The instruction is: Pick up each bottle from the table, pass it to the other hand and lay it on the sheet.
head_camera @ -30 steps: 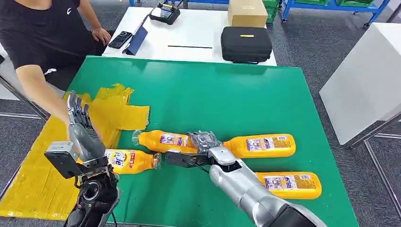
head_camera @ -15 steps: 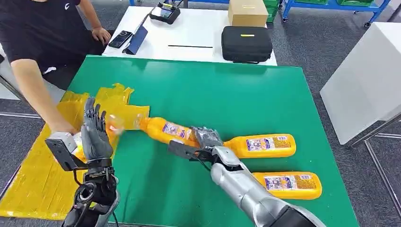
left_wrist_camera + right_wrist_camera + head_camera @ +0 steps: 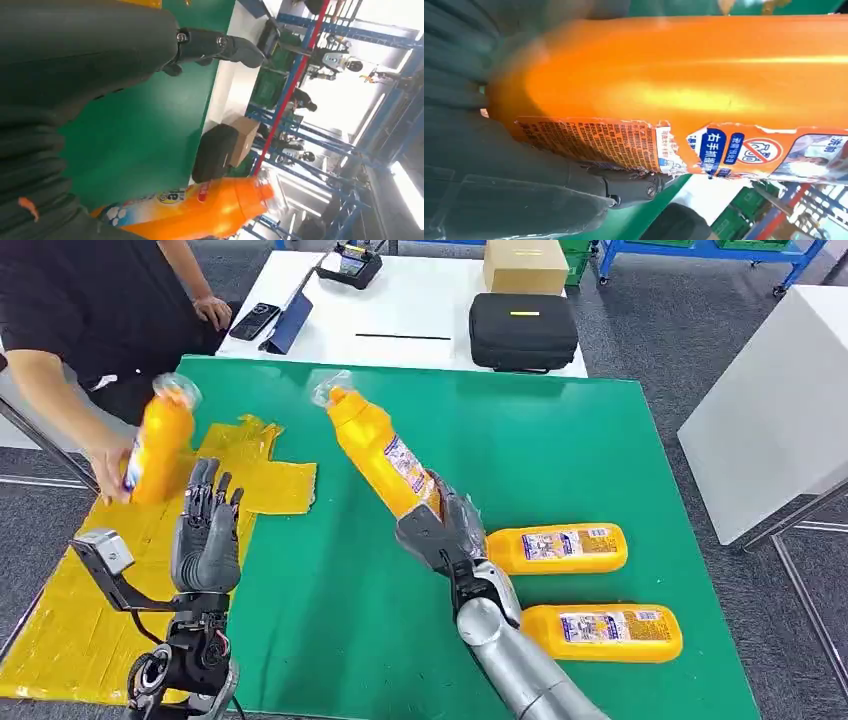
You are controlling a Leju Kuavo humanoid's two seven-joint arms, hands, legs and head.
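bottle (image 3: 388, 457) now lifted off the green table (image 3: 560, 450) in the grasping right hand (image 3: 445, 530), tilted toward the released left hand (image 3: 207, 530), ready for handover.

Silver arms (image 3: 520, 660), dark grey robot hand (image 3: 205, 535).

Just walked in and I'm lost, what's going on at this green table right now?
The robot's right hand holds an orange bottle lifted off the green table, tilted toward its left side. Its left hand is raised, open and empty, near the yellow sheet. A person's hand holds a second bottle above that sheet. Two more bottles lie on the table.
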